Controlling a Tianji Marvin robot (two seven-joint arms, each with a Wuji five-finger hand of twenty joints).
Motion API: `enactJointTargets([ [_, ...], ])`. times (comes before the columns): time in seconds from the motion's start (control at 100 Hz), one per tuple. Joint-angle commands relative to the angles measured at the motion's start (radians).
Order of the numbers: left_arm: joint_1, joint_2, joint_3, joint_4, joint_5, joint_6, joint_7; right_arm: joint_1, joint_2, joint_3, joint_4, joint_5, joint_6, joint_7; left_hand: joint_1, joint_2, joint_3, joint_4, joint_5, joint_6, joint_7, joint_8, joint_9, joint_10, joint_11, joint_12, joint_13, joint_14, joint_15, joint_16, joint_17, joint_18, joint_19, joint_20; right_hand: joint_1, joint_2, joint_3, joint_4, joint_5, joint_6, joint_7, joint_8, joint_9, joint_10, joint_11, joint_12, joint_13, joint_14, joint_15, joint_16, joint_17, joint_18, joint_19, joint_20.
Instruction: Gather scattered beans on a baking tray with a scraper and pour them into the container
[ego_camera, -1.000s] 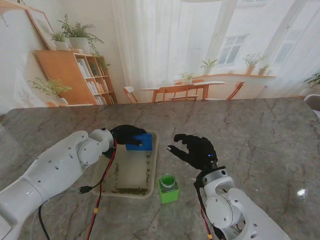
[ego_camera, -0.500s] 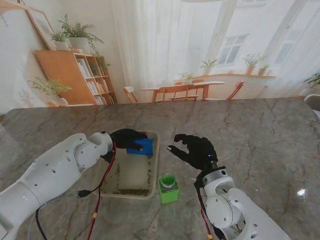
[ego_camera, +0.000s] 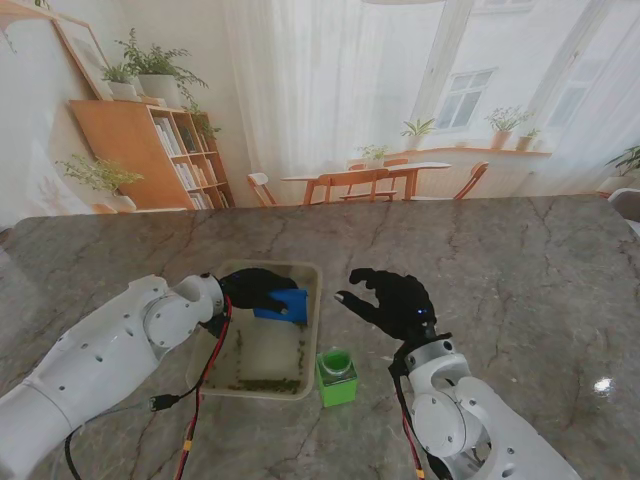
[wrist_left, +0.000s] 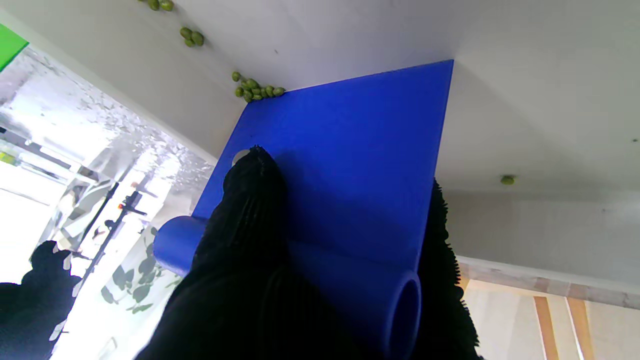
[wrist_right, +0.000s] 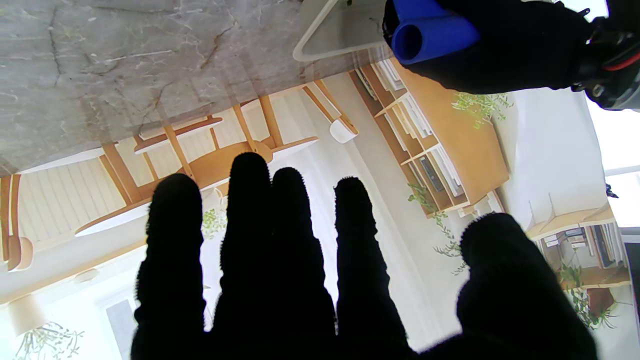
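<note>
Beans line the tray's near edge; a few sit at the scraper's corner. Left hand clamps the scraper in the tray's far half. Container stands beside the tray. Right hand hovers, fingers apart.

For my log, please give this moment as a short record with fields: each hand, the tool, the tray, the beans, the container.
left hand: shut on the blue plastic scraper, over the tray
blue plastic scraper: blade edge down on the tray floor, a few beans at one corner
shallow pale baking tray: on the marble table
green beans: mostly along the tray edge nearest me
green square container: right of the tray, on the table
right hand: open, holds nothing
</note>
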Motion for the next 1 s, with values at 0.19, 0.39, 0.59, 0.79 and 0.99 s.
enactJointTargets([
  [0.19, 0.085, 0.006, 0.006, -0.011, 0.011, -0.002, -0.038, -0.006, 0.000, 0.003, 0.000, 0.002, 0.004, 0.012, 0.082, 0.083, 0.027, 0.020, 0.037, -0.023, 0.028, -0.015, 0.039, -0.027, 0.009, 0.006, 0.021, -0.013, 0.022, -0.001, 0.013, -0.004, 0.031, 0.035, 0.009, 0.009, -0.027, 0.029, 0.016, -0.022, 0.006, -0.014, 0.010, -0.001, 0.009, 0.012, 0.004, -0.007, -0.004, 0.000, -0.016, 0.018, -0.007, -0.005],
  [0.39, 0.130, 0.015, -0.021, -0.053, 0.005, 0.013, -0.065, -0.006, 0.000, 0.004, 0.000, 0.002, 0.005, 0.012, 0.082, 0.074, 0.031, 0.020, 0.044, -0.019, 0.028, -0.016, 0.047, -0.022, 0.011, 0.008, 0.024, -0.007, 0.028, 0.001, 0.012, 0.000, 0.038, 0.039, 0.010, 0.010, -0.028, 0.029, 0.019, -0.021, 0.007, -0.014, 0.011, -0.001, 0.009, 0.012, 0.003, -0.006, -0.005, -0.001, -0.015, 0.019, -0.006, -0.005],
  [0.59, 0.175, 0.022, -0.043, -0.085, 0.007, 0.021, -0.077, -0.006, 0.000, 0.004, 0.001, 0.003, 0.006, 0.011, 0.082, 0.070, 0.034, 0.019, 0.048, -0.018, 0.028, -0.017, 0.051, -0.021, 0.010, 0.009, 0.026, -0.004, 0.030, 0.001, 0.011, 0.007, 0.042, 0.041, 0.010, 0.010, -0.028, 0.029, 0.018, -0.021, 0.006, -0.014, 0.012, -0.001, 0.010, 0.012, 0.003, -0.006, -0.004, 0.000, -0.016, 0.017, -0.007, -0.005],
  [0.79, 0.232, 0.028, -0.079, -0.131, 0.018, 0.038, -0.085, -0.008, 0.000, 0.004, 0.001, 0.002, 0.009, 0.009, 0.082, 0.065, 0.039, 0.018, 0.053, -0.014, 0.027, -0.016, 0.054, -0.015, 0.010, 0.011, 0.027, 0.001, 0.033, 0.002, 0.009, 0.012, 0.045, 0.043, 0.011, 0.010, -0.028, 0.029, 0.020, -0.021, 0.007, -0.014, 0.010, 0.000, 0.009, 0.012, 0.003, -0.007, -0.004, 0.000, -0.016, 0.018, -0.007, -0.005],
  [0.99, 0.295, 0.032, -0.119, -0.183, 0.027, 0.053, -0.088, -0.010, -0.001, 0.007, 0.000, 0.002, 0.010, 0.008, 0.082, 0.061, 0.042, 0.017, 0.058, -0.012, 0.027, -0.015, 0.060, -0.012, 0.011, 0.012, 0.032, 0.004, 0.039, 0.003, 0.014, 0.014, 0.052, 0.046, 0.011, 0.010, -0.029, 0.029, 0.021, -0.023, 0.008, -0.014, 0.011, -0.001, 0.009, 0.012, 0.003, -0.006, -0.004, 0.000, -0.016, 0.019, -0.006, -0.005],
])
